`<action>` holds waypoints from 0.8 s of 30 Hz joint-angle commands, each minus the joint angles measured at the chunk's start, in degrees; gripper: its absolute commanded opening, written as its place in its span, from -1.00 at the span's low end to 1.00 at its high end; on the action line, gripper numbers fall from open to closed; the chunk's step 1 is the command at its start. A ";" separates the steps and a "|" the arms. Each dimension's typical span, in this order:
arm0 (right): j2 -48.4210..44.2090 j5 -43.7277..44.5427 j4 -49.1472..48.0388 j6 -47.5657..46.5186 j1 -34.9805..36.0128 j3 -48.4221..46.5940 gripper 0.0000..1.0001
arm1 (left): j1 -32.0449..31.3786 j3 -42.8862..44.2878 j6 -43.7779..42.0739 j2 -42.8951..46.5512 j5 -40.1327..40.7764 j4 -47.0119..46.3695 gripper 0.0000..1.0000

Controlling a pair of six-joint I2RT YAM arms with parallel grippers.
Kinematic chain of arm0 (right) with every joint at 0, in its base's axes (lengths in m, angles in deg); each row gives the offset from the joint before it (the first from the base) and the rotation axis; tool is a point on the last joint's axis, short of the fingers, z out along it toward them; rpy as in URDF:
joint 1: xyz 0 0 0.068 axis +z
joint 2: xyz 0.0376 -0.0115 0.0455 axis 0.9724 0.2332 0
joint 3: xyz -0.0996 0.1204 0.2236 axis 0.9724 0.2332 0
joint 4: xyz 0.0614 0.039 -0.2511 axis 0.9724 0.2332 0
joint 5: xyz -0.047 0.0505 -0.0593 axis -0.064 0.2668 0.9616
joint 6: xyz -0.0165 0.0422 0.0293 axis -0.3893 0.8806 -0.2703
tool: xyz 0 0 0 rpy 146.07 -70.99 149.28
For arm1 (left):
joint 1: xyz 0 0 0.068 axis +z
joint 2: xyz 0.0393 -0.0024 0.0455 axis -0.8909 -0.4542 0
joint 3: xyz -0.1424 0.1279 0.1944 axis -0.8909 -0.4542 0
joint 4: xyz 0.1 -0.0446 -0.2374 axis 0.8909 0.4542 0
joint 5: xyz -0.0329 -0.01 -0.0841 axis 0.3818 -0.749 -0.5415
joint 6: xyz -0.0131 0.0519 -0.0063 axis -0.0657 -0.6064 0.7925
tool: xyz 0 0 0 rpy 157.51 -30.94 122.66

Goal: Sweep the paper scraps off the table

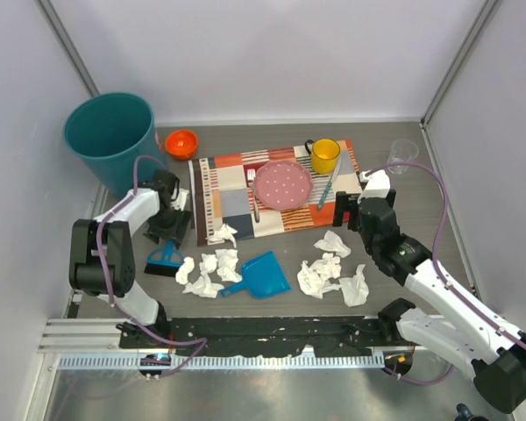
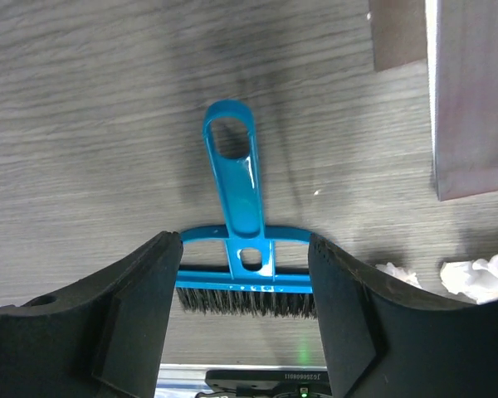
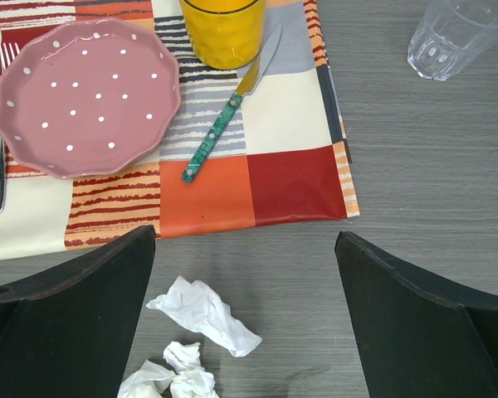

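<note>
Several crumpled white paper scraps lie on the grey-brown table [image 1: 421, 224] in two clusters, one left [image 1: 209, 272] and one right [image 1: 333, 272] of a blue dustpan [image 1: 261, 274]. A blue hand brush [image 1: 165, 259] lies flat at the left. My left gripper [image 1: 168, 230] hovers over it, open. In the left wrist view the brush [image 2: 232, 174] lies on the table with its bristle head spanning the gap of the open gripper [image 2: 245, 245]. My right gripper [image 1: 346, 210] is open and empty by the placemat's near right corner. Its view [image 3: 245, 236] shows scraps [image 3: 203, 315] below it.
A patchwork placemat [image 1: 237, 197] holds a pink dotted plate [image 1: 282, 184], a yellow mug [image 1: 324, 155], a knife [image 1: 326, 189] and a fork [image 1: 255, 210]. A teal bin [image 1: 112, 140] and an orange bowl [image 1: 181, 143] stand at the back left, a clear glass [image 1: 403, 153] at the back right.
</note>
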 commanded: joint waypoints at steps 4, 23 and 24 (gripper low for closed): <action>-0.94 1.41 -0.82 -0.04 -0.17 -0.82 0.91 | -2.01 2.59 1.08 -5.20 3.33 -0.74 0.12; -0.68 -2.88 2.43 1.71 -0.26 -4.86 0.90 | -3.24 5.93 -4.37 3.90 2.72 -2.05 -1.00; -0.33 -6.11 2.44 3.20 -0.17 -6.26 0.90 | -3.41 6.63 -5.24 6.03 2.28 -1.71 -1.00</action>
